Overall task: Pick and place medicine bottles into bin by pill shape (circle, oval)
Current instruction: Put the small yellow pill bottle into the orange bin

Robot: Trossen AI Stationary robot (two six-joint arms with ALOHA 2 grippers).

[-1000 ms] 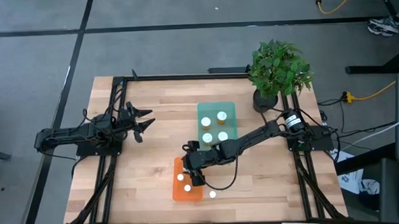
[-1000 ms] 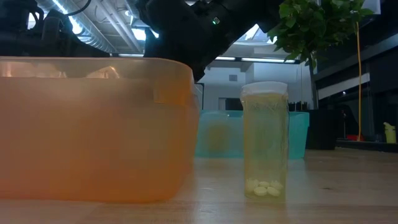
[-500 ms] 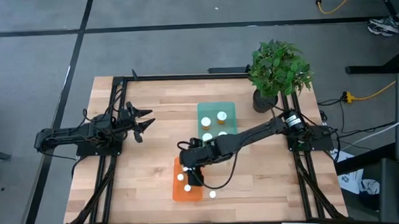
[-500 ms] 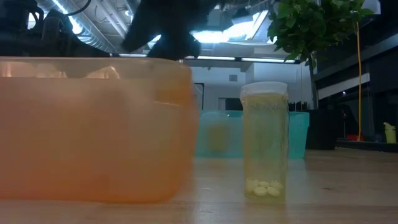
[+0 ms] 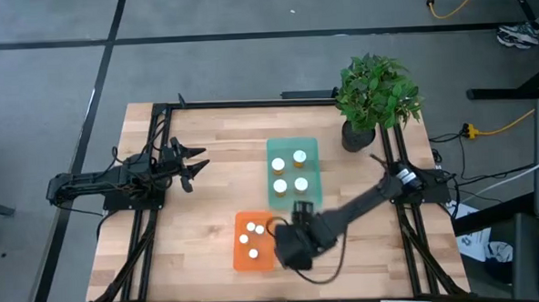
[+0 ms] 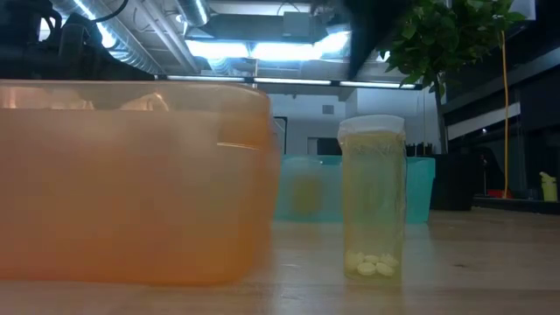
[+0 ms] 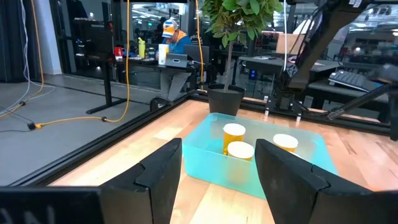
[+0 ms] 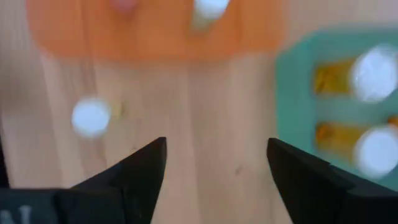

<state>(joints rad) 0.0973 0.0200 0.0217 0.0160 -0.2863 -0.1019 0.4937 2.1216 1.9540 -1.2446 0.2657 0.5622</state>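
Here translucent cylindrical bottle (image 6: 373,197), smooth orange bin (image 6: 131,179).

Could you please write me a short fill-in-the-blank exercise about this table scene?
The orange tray holds ___ medicine bottles.
The potted plant stands nearest the ___ tray.
The right gripper hovers with its jaws ___, holding nothing.
One lone bottle stands ___ on the table, outside both trays.
Missing words: four; teal; open; upright.
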